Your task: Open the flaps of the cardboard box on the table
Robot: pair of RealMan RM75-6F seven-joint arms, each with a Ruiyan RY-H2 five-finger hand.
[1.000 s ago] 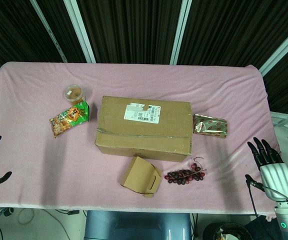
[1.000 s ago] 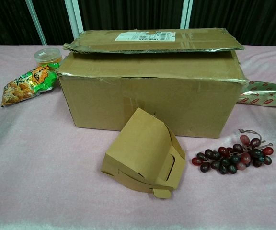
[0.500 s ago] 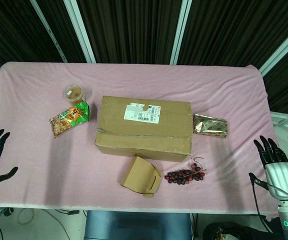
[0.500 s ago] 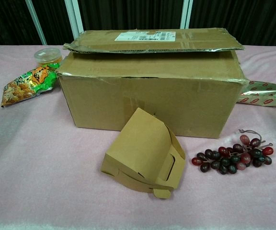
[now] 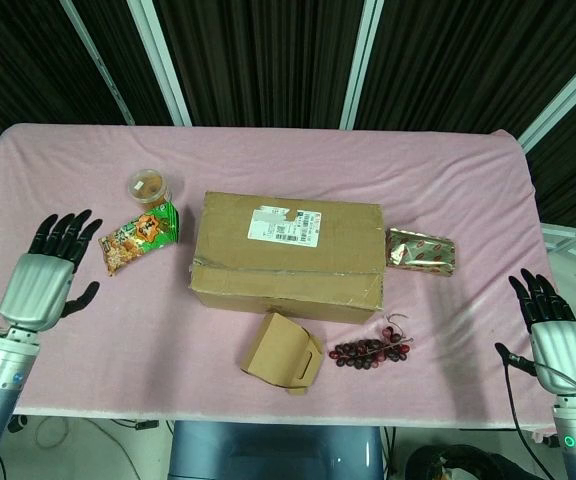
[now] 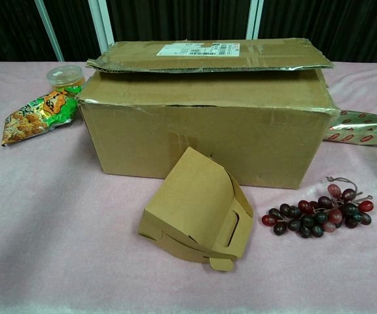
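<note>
the cardboard box sits mid-counter on the pink cloth, its top flaps folded down, the labelled flap lying slightly raised over the front one in the chest view. the left robot hand hovers over the counter's left side, fingers spread, holding nothing, near the green snack bag. the right robot hand is at the right edge, fingers apart and empty. a small kraft carton and grapes lie just in front of the box; a foil packet lies just beside its right end.
</note>
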